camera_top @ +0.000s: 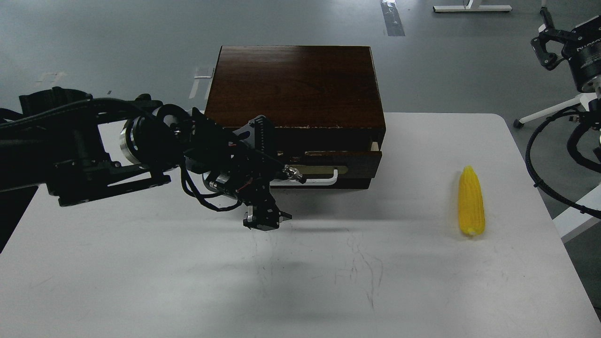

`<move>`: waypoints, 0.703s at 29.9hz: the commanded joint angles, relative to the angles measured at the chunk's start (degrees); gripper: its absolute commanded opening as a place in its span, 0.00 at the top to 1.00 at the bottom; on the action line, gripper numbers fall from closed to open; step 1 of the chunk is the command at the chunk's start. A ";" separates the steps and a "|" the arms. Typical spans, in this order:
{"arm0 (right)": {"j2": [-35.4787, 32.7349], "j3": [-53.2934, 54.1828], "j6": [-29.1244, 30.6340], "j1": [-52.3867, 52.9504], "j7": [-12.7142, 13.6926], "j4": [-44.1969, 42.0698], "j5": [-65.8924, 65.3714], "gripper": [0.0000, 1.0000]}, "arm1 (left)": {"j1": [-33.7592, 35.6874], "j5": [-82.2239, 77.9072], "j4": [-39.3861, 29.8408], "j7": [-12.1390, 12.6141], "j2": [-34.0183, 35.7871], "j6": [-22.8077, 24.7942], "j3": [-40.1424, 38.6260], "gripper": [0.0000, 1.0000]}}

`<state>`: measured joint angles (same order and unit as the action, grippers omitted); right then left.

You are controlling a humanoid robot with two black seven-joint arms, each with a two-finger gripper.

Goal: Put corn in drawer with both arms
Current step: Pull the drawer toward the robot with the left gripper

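The corn (471, 201), a bright yellow cob, lies on the white table (141, 281) at the right, pointed end away from me. The dark brown wooden box (293, 84) stands at the table's back. Its drawer (361, 162) is pulled out a little, and a strip of pale inner side shows at the right (374, 146). My left gripper (281, 180) is at the left end of the white bar handle (328, 178), open; its fingers are dark and partly hidden. My right gripper (546, 47) is raised at the far right, off the table, open and empty.
A black cable loop (535, 164) of the right arm hangs beside the table's right edge. Grey floor lies beyond the table. Faint scuff marks (357, 267) cross the table's middle.
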<state>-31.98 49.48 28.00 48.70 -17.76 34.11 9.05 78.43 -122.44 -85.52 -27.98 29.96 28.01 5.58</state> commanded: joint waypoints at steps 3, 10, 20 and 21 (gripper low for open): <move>-0.01 -0.09 0.00 -0.01 0.00 0.00 0.00 0.00 | 0.94 2.11 -0.87 -0.02 -0.26 -0.01 -0.13 0.16; 0.08 0.00 0.00 -0.10 0.00 0.00 0.00 0.00 | 0.94 3.61 -1.84 -0.02 0.45 -0.01 -0.13 0.13; 0.08 -0.18 0.00 -0.10 0.00 0.00 0.00 0.00 | 2.79 3.52 -0.27 -0.02 0.45 -0.01 -0.48 0.10; 0.08 -0.18 0.00 -0.10 0.00 0.00 -0.08 0.00 | 2.70 3.43 0.17 -0.02 0.45 -0.01 -0.48 0.10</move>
<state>-31.91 49.42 28.00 48.62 -17.76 34.14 8.98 81.13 -118.82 -86.60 -28.00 30.57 28.01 5.00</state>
